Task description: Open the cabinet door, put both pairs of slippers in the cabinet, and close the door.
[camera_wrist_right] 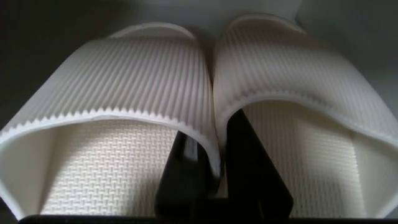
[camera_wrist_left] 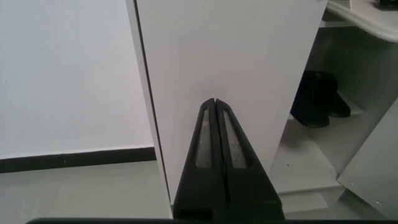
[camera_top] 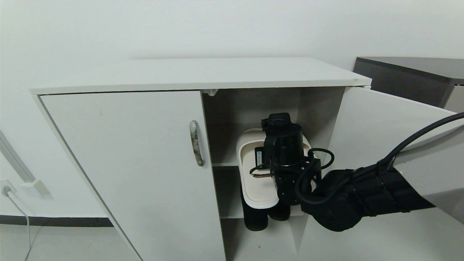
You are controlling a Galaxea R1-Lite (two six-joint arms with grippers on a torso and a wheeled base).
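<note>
Inside the cabinet's (camera_top: pixel 195 74) open side, the right gripper (camera_wrist_right: pixel 214 158) clamps the white slippers (camera_top: pixel 253 181) by their straps, above the black slippers (camera_top: pixel 255 217). The left gripper (camera_wrist_left: pixel 214 134), clenched empty, faces the closed door (camera_top: pixel 137 163).

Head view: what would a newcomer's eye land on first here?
The right gripper, clamped on the white slippers, holds them inside the cabinet, past its open right door. A black pair sits below them in the same cabinet.
</note>
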